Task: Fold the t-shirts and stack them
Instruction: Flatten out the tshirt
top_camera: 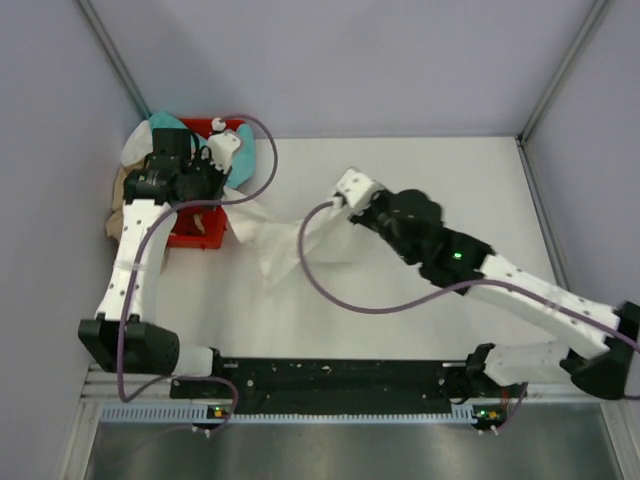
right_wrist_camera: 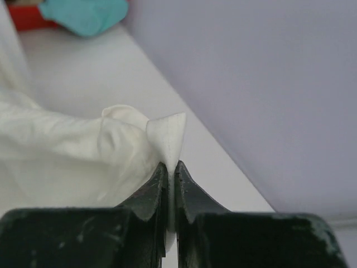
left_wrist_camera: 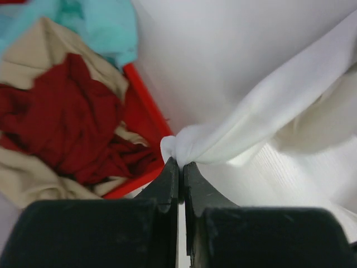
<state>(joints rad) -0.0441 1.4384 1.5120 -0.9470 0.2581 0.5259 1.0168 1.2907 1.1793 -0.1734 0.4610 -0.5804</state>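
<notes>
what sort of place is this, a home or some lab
Probably a robot lab cell, not a home: a white table boxed in by plain pale walls on metal posts, a left arm and right arm bolted at its near edge, and a red bin of t-shirts.

The white tee (top_camera: 277,236) is a crumpled band stretched across center-left of the top view, with no print showing, while the teal tee (left_wrist_camera: 106,25), dark red tee (left_wrist_camera: 61,117) and tan tee (left_wrist_camera: 33,53) are heaped together at upper left.
</notes>
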